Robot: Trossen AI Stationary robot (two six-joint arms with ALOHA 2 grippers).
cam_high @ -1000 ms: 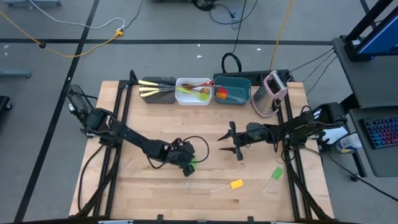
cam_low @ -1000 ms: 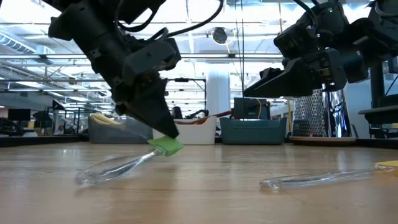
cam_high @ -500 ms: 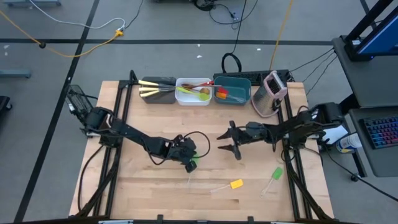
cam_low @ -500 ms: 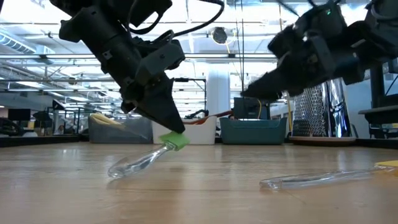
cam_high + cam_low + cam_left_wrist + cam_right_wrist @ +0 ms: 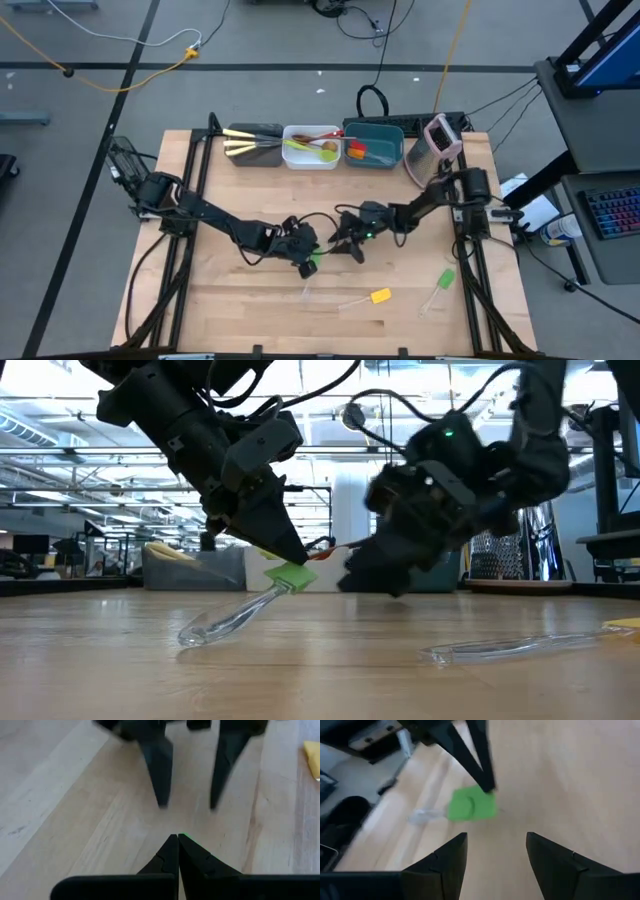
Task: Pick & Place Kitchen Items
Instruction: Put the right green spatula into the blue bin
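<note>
My left gripper (image 5: 308,262) is shut on the green head (image 5: 292,576) of a clear-handled spatula at the table's middle. The head also shows in the right wrist view (image 5: 471,805). My right gripper (image 5: 343,246) is open and empty. It hovers low just to the right of the green head, its fingers pointing at it, and it shows blurred in the low view (image 5: 368,575). In the left wrist view my shut left gripper (image 5: 177,845) faces the right gripper's two spread fingers (image 5: 160,770). My left gripper pinches the spatula's green head (image 5: 479,795) between its two fingertips. The fingers come slanting down from above and from the table's left. The head is lifted off the table; the spatula tilts, and the free end of its clear handle (image 5: 200,630) rests on the wood.
A yellow-headed spatula (image 5: 378,296) and a green-headed spatula (image 5: 444,280) lie near the front right. A dark tub (image 5: 252,146), a white tub (image 5: 311,147), a teal tub (image 5: 374,143) and a pink-and-grey appliance (image 5: 436,150) stand along the far edge.
My right gripper has gone toward the table's left and down, close up to the green head, still open. My left gripper has raised the green head a little and carried it toward the table's right; the handle's end has slid along the wood.
</note>
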